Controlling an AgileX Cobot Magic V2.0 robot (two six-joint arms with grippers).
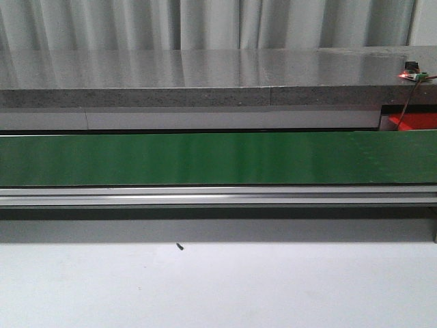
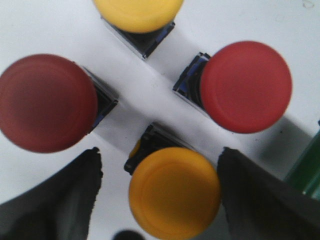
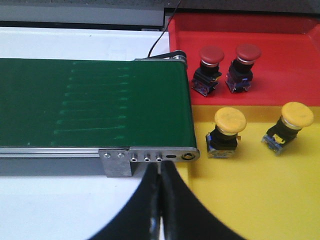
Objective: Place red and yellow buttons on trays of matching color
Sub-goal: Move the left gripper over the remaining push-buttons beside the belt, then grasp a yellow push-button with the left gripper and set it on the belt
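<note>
Four buttons stand on a white tabletop (image 2: pixel 150 95) under the left hand (image 2: pixel 157 200): a yellow button (image 2: pixel 174 192) sits between its two dark fingers (image 2: pixel 60 200), which are spread apart and touch nothing, so that hand is released. Around it stand a dark red button (image 2: pixel 45 102), a brighter red button (image 2: pixel 245 86) and a second yellow one (image 2: pixel 138 12), each near its neighbours but apart, with bare white surface between them. In the right wrist view, the red tray (image 3: pixel 280 60) holds two red-capped buttons (image 3: pixel 210 56) side by side near its edge toward the green conveyor belt (image 3: pixel 95 105). The yellow tray (image 3: pixel 260 200), touching the red one, holds two yellow-capped buttons (image 3: pixel 230 121) close to that shared border, and most of its floor lies open. The right hand (image 3: pixel 160 200) hangs just beside the belt's metal end bracket (image 3: pixel 150 157), fingers pressed together with nothing between them.
</note>
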